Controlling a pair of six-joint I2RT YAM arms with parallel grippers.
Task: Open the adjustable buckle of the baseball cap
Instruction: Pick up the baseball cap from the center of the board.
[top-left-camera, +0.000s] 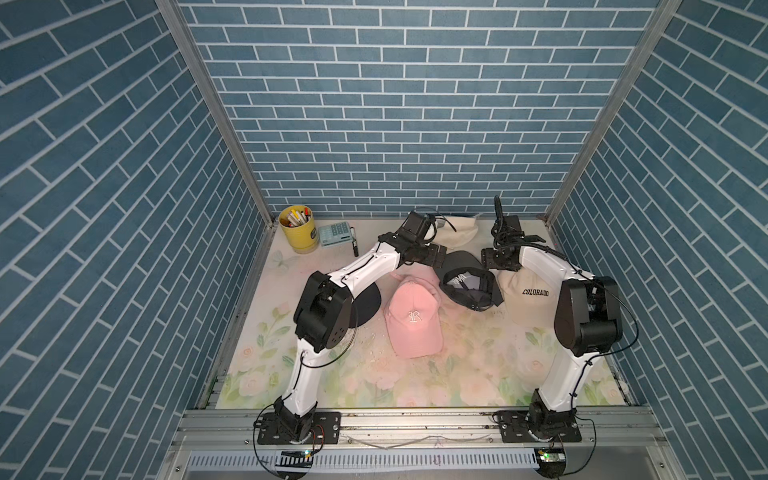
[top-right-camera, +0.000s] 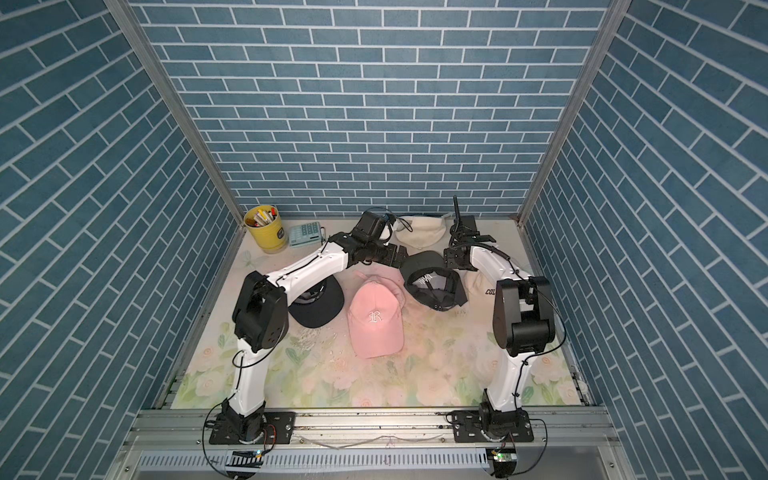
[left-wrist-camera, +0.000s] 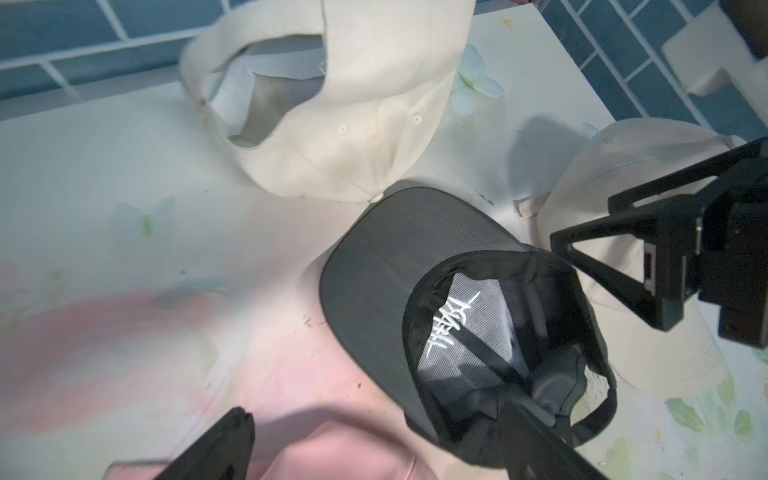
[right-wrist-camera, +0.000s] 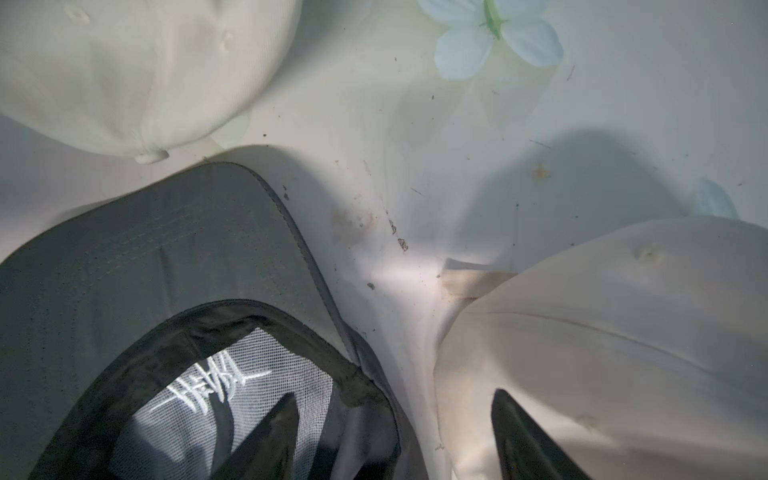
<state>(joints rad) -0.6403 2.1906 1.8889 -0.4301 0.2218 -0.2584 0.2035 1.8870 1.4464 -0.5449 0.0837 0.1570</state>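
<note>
A dark grey baseball cap (top-left-camera: 465, 286) lies upside down at mid-table, brim toward the back wall, white lettering showing on its mesh lining (left-wrist-camera: 453, 324). Its thin back strap (left-wrist-camera: 598, 419) loops at the near end; I cannot make out the buckle. My left gripper (top-left-camera: 436, 255) hovers open at the cap's left side. In the left wrist view it (left-wrist-camera: 378, 415) has one finger over the cap's inside and the other over the pink cap. My right gripper (right-wrist-camera: 395, 397) is open astride the cap's right rim, one finger over the lining, one over the beige cap.
A pink cap (top-left-camera: 413, 320) lies in front, a beige COLORADO cap (top-left-camera: 528, 299) to the right, a cream cap (top-left-camera: 457, 232) at the back, and a black flat-brim cap (top-left-camera: 365, 307) under my left arm. A yellow pen cup (top-left-camera: 297, 228) and calculator (top-left-camera: 336, 233) stand back left.
</note>
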